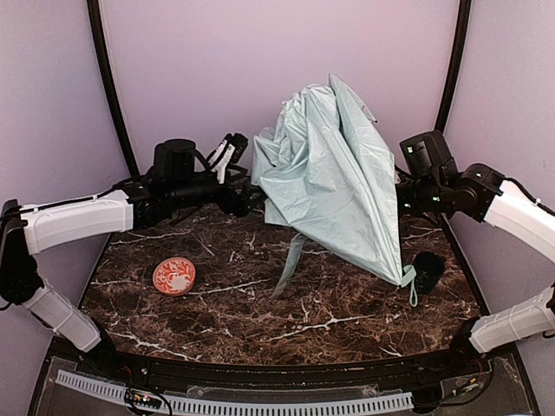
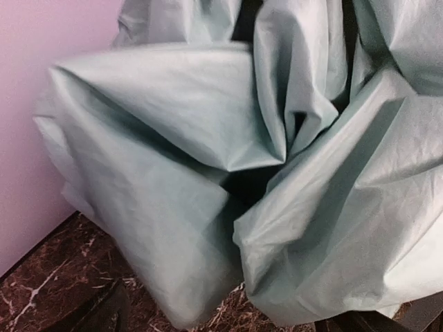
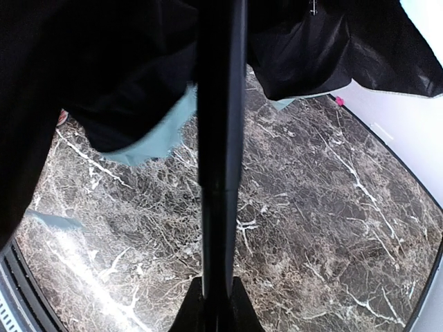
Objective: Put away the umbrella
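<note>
The umbrella [image 1: 329, 173] hangs half-collapsed above the back of the marble table [image 1: 260, 325], its pale mint fabric bunched and drooping to the right. A mint strap [image 1: 290, 264] dangles from it to the table. My right gripper [image 3: 221, 290] is shut on the thin black shaft [image 3: 220, 138], under the black lining [image 3: 104, 69]; in the top view the fabric hides it. My left gripper [image 2: 228, 317] is open, its dark fingers [image 2: 104, 311] at the frame's lower corners, close against the fabric [image 2: 173, 138] at the umbrella's left side [image 1: 247, 198]. The handle shows at the lower right tip.
An orange patterned saucer [image 1: 174, 276] lies on the left of the table. A dark cup [image 1: 427, 270] stands at the right, just beside the umbrella's lowest tip. Lilac walls close in the back and sides.
</note>
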Tool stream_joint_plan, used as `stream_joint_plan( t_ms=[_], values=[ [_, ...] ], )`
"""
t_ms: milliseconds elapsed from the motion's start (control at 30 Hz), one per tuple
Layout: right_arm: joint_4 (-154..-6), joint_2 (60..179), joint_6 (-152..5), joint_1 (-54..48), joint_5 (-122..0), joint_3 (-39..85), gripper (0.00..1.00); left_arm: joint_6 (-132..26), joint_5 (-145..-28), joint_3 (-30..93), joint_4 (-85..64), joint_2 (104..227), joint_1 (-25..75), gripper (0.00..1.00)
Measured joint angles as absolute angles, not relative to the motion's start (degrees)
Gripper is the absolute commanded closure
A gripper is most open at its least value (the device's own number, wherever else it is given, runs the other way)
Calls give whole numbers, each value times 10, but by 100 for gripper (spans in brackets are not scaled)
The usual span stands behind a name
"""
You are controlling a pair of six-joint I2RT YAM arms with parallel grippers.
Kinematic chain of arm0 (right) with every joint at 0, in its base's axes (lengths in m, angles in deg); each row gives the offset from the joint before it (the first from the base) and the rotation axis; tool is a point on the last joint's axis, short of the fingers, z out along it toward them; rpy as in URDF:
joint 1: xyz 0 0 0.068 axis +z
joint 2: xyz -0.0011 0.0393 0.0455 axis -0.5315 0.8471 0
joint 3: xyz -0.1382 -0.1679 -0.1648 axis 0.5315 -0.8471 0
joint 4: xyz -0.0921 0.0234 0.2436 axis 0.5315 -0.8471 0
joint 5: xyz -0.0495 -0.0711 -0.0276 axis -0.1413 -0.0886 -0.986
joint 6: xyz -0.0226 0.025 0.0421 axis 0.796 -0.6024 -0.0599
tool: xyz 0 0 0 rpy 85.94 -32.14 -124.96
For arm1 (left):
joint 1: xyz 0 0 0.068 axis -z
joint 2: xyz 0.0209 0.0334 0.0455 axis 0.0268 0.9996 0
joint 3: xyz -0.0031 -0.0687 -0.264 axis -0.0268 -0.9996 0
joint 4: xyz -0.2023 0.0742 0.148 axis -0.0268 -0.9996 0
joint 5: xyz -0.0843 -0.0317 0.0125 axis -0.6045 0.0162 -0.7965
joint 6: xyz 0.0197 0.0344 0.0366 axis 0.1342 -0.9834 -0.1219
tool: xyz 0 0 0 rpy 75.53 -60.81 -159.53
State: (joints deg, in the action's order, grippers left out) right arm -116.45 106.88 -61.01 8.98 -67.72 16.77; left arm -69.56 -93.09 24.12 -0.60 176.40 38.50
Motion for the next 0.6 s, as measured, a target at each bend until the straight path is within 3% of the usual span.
stream_joint_plan(
  t_ms=[167, 233, 433, 600],
  values=[
    [-1164, 1077, -611, 88, -699, 168, 100, -742, -846, 251, -70, 1663, 399, 18],
    [-1163, 1086, -618, 88, -726, 168, 100, -747, -826, 271, -90, 1646, 423, 19],
    [-1148, 1124, -658, 88, -836, 171, 100, -751, -831, 317, -117, 1638, 493, 2],
    [-1122, 1135, -673, 88, -891, 172, 100, -767, -835, 317, -144, 1635, 493, 1]
  ],
)
